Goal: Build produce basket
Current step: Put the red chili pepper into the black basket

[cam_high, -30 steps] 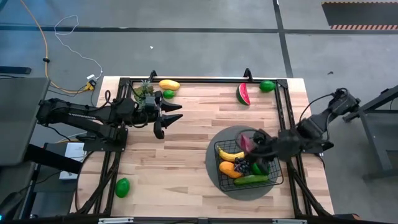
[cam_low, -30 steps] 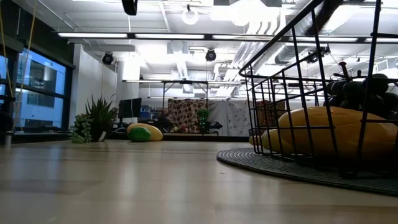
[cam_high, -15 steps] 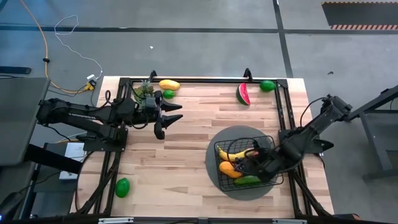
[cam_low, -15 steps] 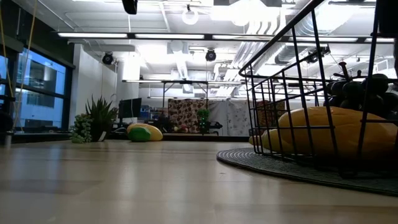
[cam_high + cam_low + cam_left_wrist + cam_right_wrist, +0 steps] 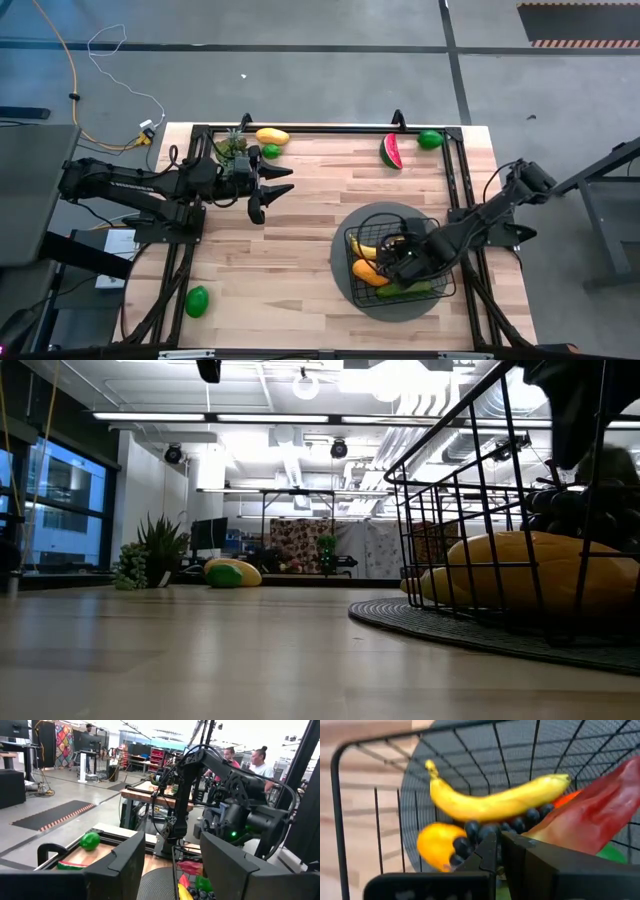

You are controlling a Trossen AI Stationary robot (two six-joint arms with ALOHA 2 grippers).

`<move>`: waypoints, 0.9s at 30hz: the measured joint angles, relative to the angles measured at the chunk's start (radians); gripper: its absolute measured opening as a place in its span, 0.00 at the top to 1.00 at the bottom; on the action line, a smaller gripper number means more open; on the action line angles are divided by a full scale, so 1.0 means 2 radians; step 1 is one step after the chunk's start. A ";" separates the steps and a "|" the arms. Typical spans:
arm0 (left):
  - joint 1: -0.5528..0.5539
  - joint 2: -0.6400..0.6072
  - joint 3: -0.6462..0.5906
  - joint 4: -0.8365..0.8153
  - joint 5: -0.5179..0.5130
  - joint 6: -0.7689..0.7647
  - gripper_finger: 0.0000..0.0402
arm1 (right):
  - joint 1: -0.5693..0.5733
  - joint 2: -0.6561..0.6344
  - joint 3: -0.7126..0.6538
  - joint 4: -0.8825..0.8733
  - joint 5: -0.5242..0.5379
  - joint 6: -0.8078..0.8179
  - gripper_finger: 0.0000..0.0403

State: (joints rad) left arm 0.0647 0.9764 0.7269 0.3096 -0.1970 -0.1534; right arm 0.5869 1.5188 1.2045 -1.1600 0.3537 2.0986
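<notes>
The black wire basket (image 5: 440,240) stands on a round grey mat (image 5: 365,215) at the table's right near part. In it lie a yellow banana (image 5: 495,802), an orange mango (image 5: 435,845), dark grapes (image 5: 520,822) and something green (image 5: 615,852). My right gripper (image 5: 403,262) reaches down inside the basket, shut, with a red chili (image 5: 600,812) at its fingertips. My left gripper (image 5: 272,187) hovers open over the table's left far part, touching nothing. A watermelon slice (image 5: 391,151), limes (image 5: 430,138) (image 5: 197,300) and a yellow mango (image 5: 271,136) lie on the table outside the basket. My right gripper has the red chili by its narrow end (image 5: 532,834), right at the fingertips (image 5: 487,847); the fingers themselves hide the pinch. It comes slanting down from the table's right side. The chili's thick end sticks out sideways away from the grapes and the banana, inside the basket.
A small pineapple (image 5: 232,145) and a lime (image 5: 270,151) sit by the far left corner. Black rails (image 5: 455,170) run along the table's edges. The wood between the two arms is bare. People stand in the room beyond, in the left wrist view.
My right gripper has come down from above the basket's far rim into the basket, moving toward the near edge, and has carried the red chili with it down to the fruits.
</notes>
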 joint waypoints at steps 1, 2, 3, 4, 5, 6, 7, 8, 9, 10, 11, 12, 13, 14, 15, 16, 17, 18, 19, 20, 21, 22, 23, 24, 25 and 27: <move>0.000 0.000 0.000 0.000 0.000 0.000 0.55 | -0.003 0.004 0.000 0.000 0.006 0.009 1.00; 0.000 0.000 0.000 0.000 0.000 0.000 0.55 | -0.007 0.008 0.000 0.001 0.008 0.016 1.00; 0.000 0.000 0.000 0.000 0.000 0.000 0.55 | -0.011 0.012 0.000 0.001 0.006 0.021 1.00; 0.000 0.000 0.000 0.000 0.000 0.000 0.55 | -0.016 0.017 0.000 0.001 0.002 0.023 1.00; 0.000 0.000 0.000 0.000 0.000 0.000 0.55 | -0.020 0.022 0.000 0.001 -0.005 0.024 1.00; 0.000 0.000 0.000 0.000 0.000 0.000 0.55 | -0.024 0.027 0.000 0.001 -0.011 0.024 1.00; 0.000 0.000 0.000 0.000 0.000 0.000 0.55 | -0.027 0.030 0.000 0.001 -0.016 0.024 1.00; 0.000 0.000 0.000 -0.001 0.000 0.000 0.55 | -0.030 0.035 0.000 0.002 -0.021 0.024 1.00; 0.000 0.000 0.000 -0.001 0.000 0.000 0.55 | -0.033 0.038 0.000 0.005 -0.024 0.024 1.00; 0.000 0.000 0.000 -0.001 0.000 0.000 0.55 | -0.033 0.041 -0.001 0.006 -0.024 0.024 1.00; 0.000 0.000 0.000 -0.001 0.000 0.000 0.55 | -0.035 0.044 -0.001 0.008 -0.024 0.024 1.00; 0.000 0.000 0.000 -0.001 0.000 0.000 0.55 | -0.036 0.046 -0.001 0.009 -0.024 0.024 1.00; 0.000 0.000 0.000 -0.001 0.000 0.000 0.55 | -0.036 0.047 -0.001 0.009 -0.024 0.024 1.00; 0.000 0.000 0.000 -0.001 0.000 0.000 0.55 | -0.036 0.049 -0.001 0.009 -0.024 0.024 1.00; 0.000 0.000 0.000 -0.001 0.000 0.000 0.55 | -0.036 0.049 -0.001 0.009 -0.024 0.024 1.00; 0.000 0.000 0.000 -0.001 0.000 0.000 0.55 | -0.036 0.049 -0.001 0.008 -0.024 0.024 1.00; 0.000 0.000 0.000 -0.001 0.000 0.000 0.55 | -0.036 0.049 -0.001 0.008 -0.024 0.024 1.00; 0.000 0.000 0.000 -0.001 0.000 0.000 0.55 | -0.036 0.049 -0.001 0.008 -0.024 0.023 1.00; 0.000 0.000 0.000 -0.001 0.000 0.000 0.55 | -0.036 0.049 -0.001 0.008 -0.024 0.022 1.00; 0.000 0.000 0.000 -0.001 0.000 0.000 0.55 | -0.036 0.049 -0.001 0.008 -0.024 0.022 1.00; 0.000 0.000 0.000 -0.001 0.000 0.000 0.55 | -0.036 0.049 -0.001 0.008 -0.024 0.022 1.00; 0.000 0.000 0.000 -0.001 0.000 0.000 0.55 | -0.036 0.049 -0.001 0.008 -0.024 0.022 1.00; 0.000 0.000 0.000 -0.001 0.000 0.000 0.55 | -0.036 0.049 -0.001 0.008 -0.024 0.022 1.00; 0.000 0.000 0.000 -0.001 0.000 0.000 0.55 | -0.036 0.049 -0.001 0.008 -0.024 0.022 1.00; 0.000 0.000 0.000 -0.001 0.000 0.000 0.55 | -0.036 0.049 -0.001 0.008 -0.024 0.022 1.00; 0.000 0.000 0.000 -0.001 0.000 0.000 0.55 | -0.036 0.049 -0.001 0.008 -0.023 0.020 0.99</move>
State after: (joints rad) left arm 0.0647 0.9764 0.7269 0.3069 -0.1970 -0.1535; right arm 0.5148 1.6169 1.2034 -1.1439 0.3069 2.1388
